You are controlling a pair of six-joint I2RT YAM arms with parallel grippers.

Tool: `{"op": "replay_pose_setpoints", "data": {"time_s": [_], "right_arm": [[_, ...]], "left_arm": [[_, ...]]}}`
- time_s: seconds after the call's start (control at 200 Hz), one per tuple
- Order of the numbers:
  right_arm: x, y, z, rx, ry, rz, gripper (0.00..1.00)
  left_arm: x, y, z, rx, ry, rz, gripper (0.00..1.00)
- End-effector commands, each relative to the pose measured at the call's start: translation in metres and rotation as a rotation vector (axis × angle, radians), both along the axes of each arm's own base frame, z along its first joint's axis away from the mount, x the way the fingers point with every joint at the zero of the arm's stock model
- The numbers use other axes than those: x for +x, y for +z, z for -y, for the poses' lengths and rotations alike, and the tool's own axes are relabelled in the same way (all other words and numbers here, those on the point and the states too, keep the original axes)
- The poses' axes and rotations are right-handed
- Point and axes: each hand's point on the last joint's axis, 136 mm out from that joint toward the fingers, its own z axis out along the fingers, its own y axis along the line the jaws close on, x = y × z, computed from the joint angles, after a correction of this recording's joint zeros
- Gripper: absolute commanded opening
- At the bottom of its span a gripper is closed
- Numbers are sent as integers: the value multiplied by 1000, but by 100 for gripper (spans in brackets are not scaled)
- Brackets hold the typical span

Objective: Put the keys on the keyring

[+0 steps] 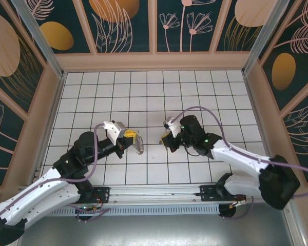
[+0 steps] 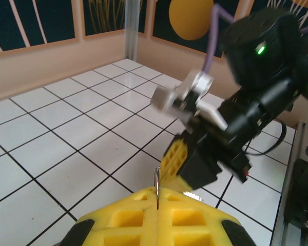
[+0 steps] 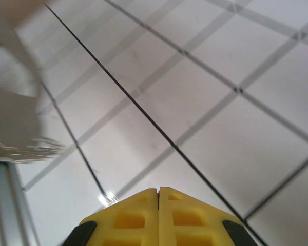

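My left gripper (image 1: 128,136) (image 2: 157,199) is shut on the keyring (image 1: 139,144), a thin loop with a ribbed stretch that hangs from the yellow fingertips well above the tiles. Seen edge-on in the left wrist view, the keyring (image 2: 157,182) is a thin wire rising between the pads. My right gripper (image 1: 167,142) (image 3: 158,191) is shut and sits about one tile to the right of the ring, tips pointing at it. A small shiny metal glint, apparently the keys (image 2: 195,194) (image 3: 107,197), lies right under those tips. I cannot tell whether it is held.
The white tiled floor (image 1: 143,92) is ringed by low tan walls (image 1: 154,61). A metal rail (image 1: 159,197) carrying both arm bases runs along the near edge. The right arm's black wrist and cable (image 2: 267,66) loom close ahead of the left gripper.
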Motion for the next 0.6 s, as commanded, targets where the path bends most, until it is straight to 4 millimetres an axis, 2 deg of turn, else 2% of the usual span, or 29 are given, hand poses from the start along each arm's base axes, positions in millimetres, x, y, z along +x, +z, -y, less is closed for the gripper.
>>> {"op": "replay_pose_setpoints", "data": {"time_s": [0.0, 0.14, 0.33, 0.445, 0.596], "right_arm": [[10, -30, 12, -96, -116, -76, 0], [17, -48, 7, -135, -118, -102, 0], [30, -67, 2, -186, -118, -110, 11], [36, -69, 2, -201, -128, -104, 18], [41, -64, 5, -189, -147, -95, 34]], "left_arm": [[6, 2, -7, -19, 56, -3, 0], [5, 2, -11, -25, 70, -8, 0], [3, 10, -14, -43, 68, 16, 0], [2, 10, -13, -42, 63, 15, 0], [2, 11, -13, -47, 59, 19, 0]]}}
